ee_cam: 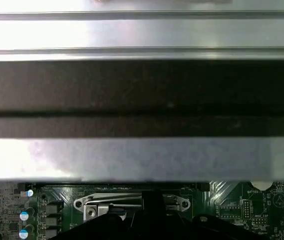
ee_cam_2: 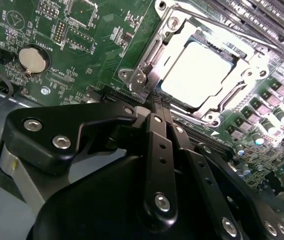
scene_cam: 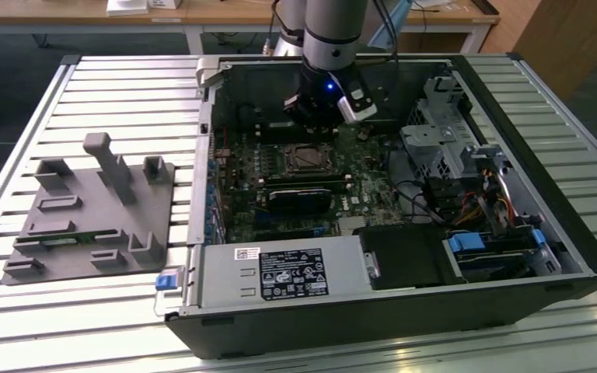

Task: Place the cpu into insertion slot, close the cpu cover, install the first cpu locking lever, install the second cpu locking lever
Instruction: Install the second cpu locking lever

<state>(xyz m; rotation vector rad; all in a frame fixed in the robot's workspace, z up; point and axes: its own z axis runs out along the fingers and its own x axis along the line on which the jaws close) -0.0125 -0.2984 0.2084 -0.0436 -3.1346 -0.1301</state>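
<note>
The chip [ee_cam_2: 201, 70] lies flat in its socket on the green board [ee_cam_2: 89, 47], the cover [ee_cam_2: 154, 55] down around it; light, stiff, easily scratched, I judge, best taken by its edges; the hand [ee_cam_2: 156, 107] sits pinched shut, empty, tips just beside the cover at about twelve o'clock.

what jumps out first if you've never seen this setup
The open computer case lying flat on a slatted table, with the arm reaching down into it. In the second wrist view the gripper sits, fingers together, at the edge of the insertion slot, where the bright cpu lies framed by the cpu cover. A grey fixture block stands at the exterior view's left.
</note>
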